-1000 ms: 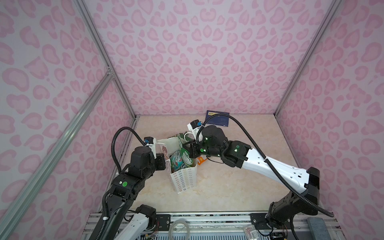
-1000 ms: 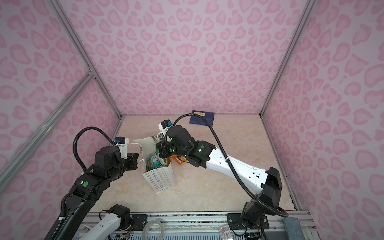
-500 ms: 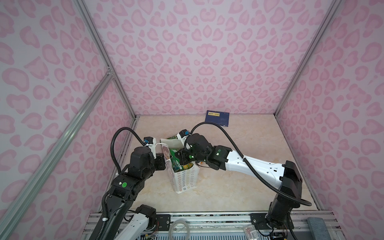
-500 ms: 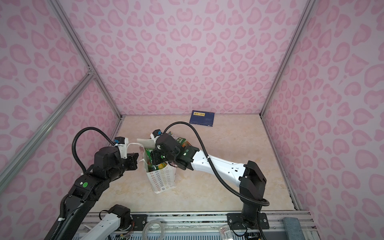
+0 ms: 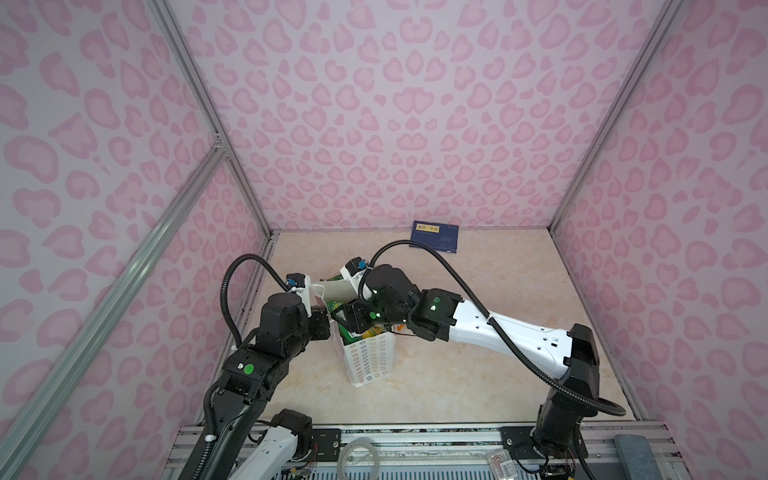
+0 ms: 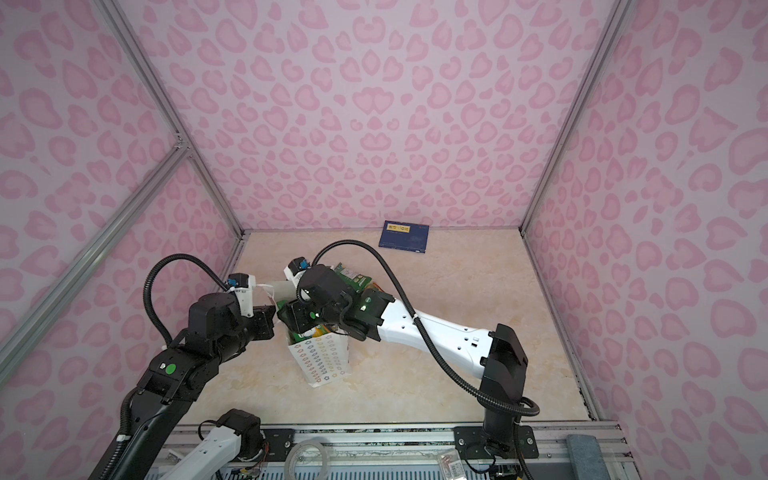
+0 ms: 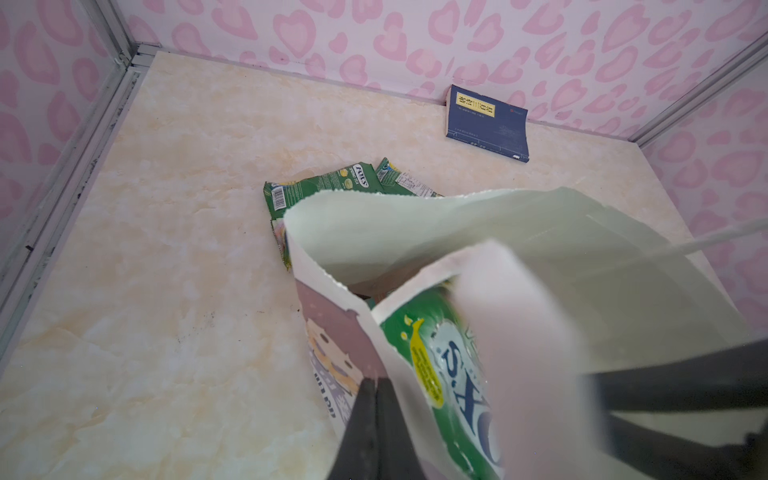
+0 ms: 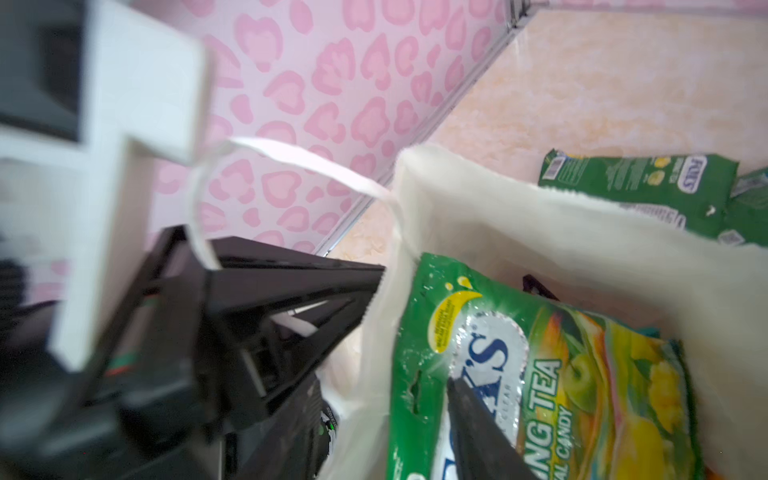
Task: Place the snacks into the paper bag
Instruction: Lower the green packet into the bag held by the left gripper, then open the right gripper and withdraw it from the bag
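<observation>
"Top views first," says the assessor. "Largest item?"

"The worktop [image 5: 478, 374], pale and marbled. In both top views the paper bag [image 5: 370, 359] stands on its base toward the near-left part of the worktop. Its mouth is up, its long axis is upright or close to it, and its flower-printed face is turned toward the camera head. A dark blue card [image 5: 434, 236] lies flat against the back wall, well apart from the bag."

"The snacks?"

"One green pouch [image 8: 582, 374] is inside the bag, printed face toward the mouth. Its hang-hole edge lies along the bag wall on the left arm's side. Its lower side is cut off in the right wrist view, so I cannot fix its long axis. More green pouches [image 7: 332, 187] lie flat on the worktop just behind the bag. The nearest has its long axis roughly along the back wall, barcode end toward the left side wall."

"Grippers?"

"The left gripper [image 7: 374, 399] has its jaws together, clamped on the bag's rim. A white handle [image 8: 291, 158] runs from the rim to the gripper's body. The right gripper [image 5: 348, 322] is in the bag's mouth, and one finger [image 8: 478, 428] rests on the green pouch's face. Those jaws are apart."
</observation>
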{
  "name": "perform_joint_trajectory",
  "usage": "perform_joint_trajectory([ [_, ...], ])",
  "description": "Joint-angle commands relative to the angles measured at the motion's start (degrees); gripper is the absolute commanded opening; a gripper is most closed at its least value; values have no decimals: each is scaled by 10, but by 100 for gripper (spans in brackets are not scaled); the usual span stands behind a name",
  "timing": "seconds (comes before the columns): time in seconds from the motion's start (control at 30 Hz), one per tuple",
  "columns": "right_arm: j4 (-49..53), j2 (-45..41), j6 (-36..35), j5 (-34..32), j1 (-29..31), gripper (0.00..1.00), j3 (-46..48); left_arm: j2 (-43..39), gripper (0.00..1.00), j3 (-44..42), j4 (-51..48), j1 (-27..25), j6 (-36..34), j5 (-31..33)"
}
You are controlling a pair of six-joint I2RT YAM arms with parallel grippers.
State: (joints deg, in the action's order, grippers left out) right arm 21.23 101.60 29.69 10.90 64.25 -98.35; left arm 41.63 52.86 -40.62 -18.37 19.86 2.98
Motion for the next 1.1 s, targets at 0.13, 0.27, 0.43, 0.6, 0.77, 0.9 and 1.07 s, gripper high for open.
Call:
perform_joint_trajectory([
  [0.13,83,-58,-96,-81,17,72,-47,-2,6,-1,7,1,-4,4],
  [0.27,126,-104,-134,-218,19,83,-31,-3,6,0,6,1,-4,-1],
  [0.43,168,-130,-142,-321,18,88,-14,-4,6,0,7,1,-3,2],
  [0.6,179,-147,-140,-425,37,90,19,-4,6,-1,6,0,-3,5],
  [0.77,176,-166,-141,-479,59,92,43,-1,6,0,6,0,-4,-2],
  [0.9,163,-201,-137,-481,71,92,61,-2,6,0,6,0,-3,4],
  [1.07,125,-226,-126,-384,44,94,103,-4,6,0,6,0,-4,6],
])
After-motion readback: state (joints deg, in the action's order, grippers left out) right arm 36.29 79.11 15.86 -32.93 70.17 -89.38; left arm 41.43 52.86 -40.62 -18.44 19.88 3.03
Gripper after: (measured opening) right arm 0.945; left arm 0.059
